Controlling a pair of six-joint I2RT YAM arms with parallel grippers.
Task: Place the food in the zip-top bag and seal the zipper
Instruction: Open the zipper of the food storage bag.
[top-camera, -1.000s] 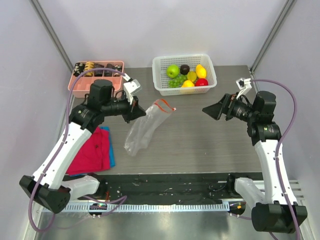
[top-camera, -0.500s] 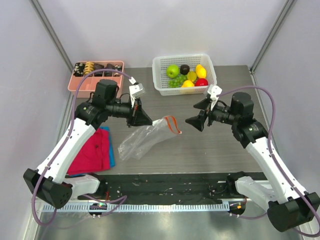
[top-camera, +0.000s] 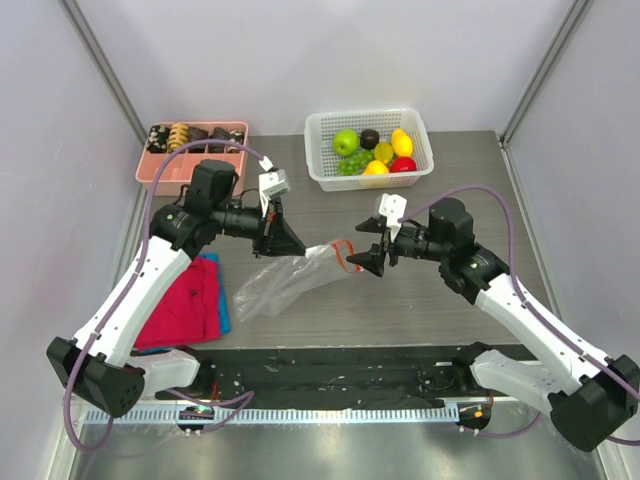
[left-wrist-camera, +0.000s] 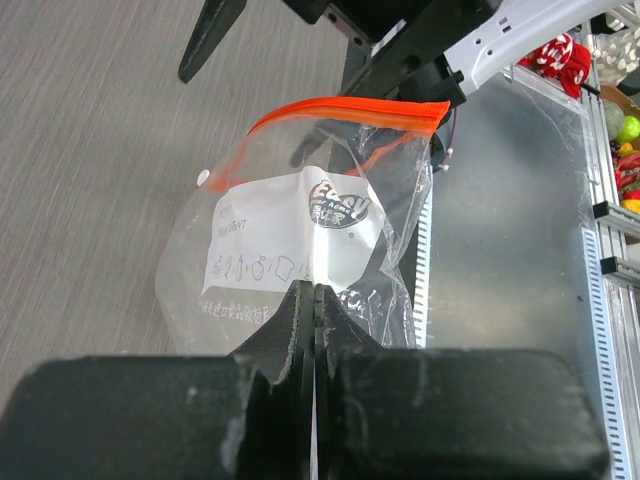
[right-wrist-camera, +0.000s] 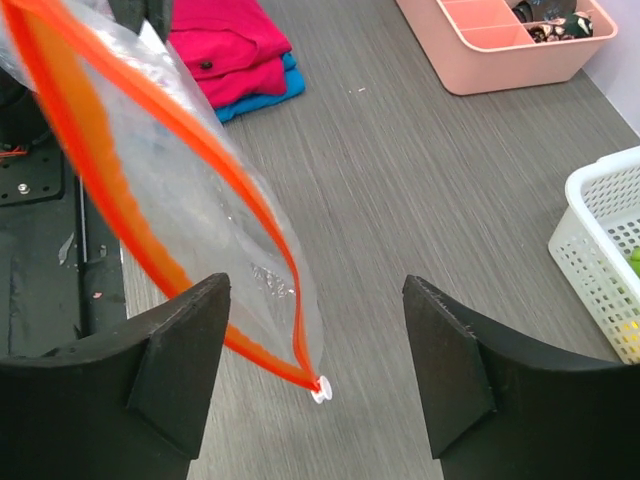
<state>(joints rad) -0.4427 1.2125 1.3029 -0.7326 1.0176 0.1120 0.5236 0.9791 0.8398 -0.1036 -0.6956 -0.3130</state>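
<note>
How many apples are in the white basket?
2. The green apple lies back left in the basket, the red apple front right; more could be hidden beneath.

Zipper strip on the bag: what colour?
Orange-red; the zipper strip shows best in the right wrist view.

Grey wood-grain table (top-camera: 430, 300). Far left corner: pink compartment tray (top-camera: 148, 165), with small brown and black cloth items (top-camera: 180, 135) in its back cells. Far centre: white slotted basket (top-camera: 335, 180), well apart from the tray. Near left: red-pink folded cloth (top-camera: 185, 300) lies on a blue cloth (top-camera: 222, 305), whose edge shows along the right side. Black strip (top-camera: 330, 365) runs along the table's near edge.
</note>
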